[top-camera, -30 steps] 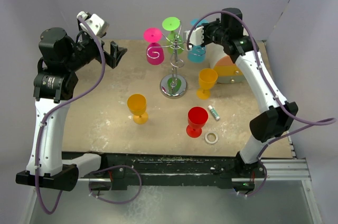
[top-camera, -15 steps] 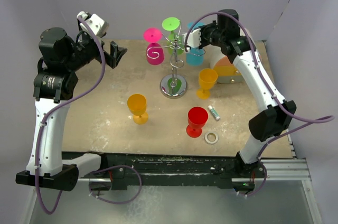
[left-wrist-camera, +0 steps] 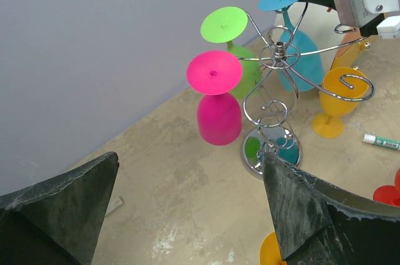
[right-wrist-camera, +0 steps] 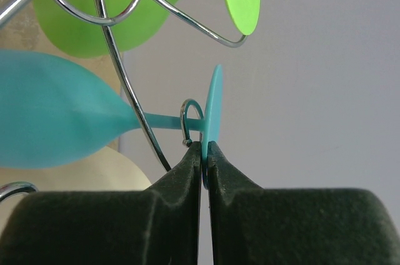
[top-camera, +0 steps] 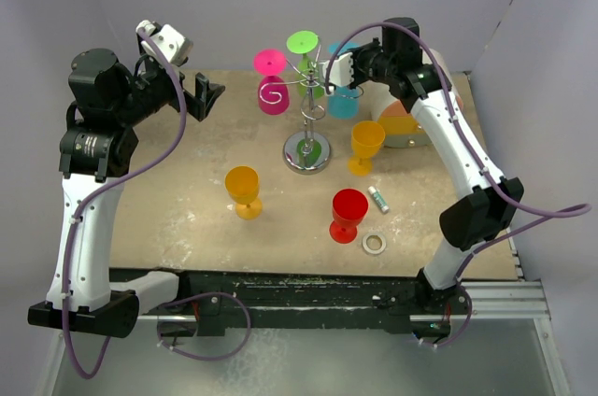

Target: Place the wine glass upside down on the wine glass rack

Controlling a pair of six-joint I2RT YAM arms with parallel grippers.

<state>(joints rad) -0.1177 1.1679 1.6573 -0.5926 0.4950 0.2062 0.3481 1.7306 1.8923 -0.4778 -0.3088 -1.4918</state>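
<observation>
The wine glass rack [top-camera: 307, 151] stands at the back middle of the table, its chrome arms [left-wrist-camera: 275, 59] spread from a thin pole. A teal wine glass [top-camera: 347, 97] hangs upside down on its right side. The glass's stem rests in a wire hook [right-wrist-camera: 190, 115], bowl [right-wrist-camera: 50, 118] downward. My right gripper [right-wrist-camera: 205, 146] pinches the rim of the glass's foot disc [right-wrist-camera: 212, 99], with only a thin slit between the jaws. My left gripper [left-wrist-camera: 190, 159] hovers wide open at the back left, holding nothing, well away from the rack.
A pink glass [top-camera: 272, 88] and a green glass [top-camera: 304, 46] also hang from the rack. Two orange glasses [top-camera: 244, 190] [top-camera: 365, 146] and a red glass [top-camera: 348, 214] stand upright in front. A white-and-orange round box [top-camera: 404, 125], a small tube [top-camera: 377, 198] and a tape ring [top-camera: 374, 244] lie at the right.
My right gripper has shifted slightly left toward the rack's hub with the teal glass. The left arm has not moved.
</observation>
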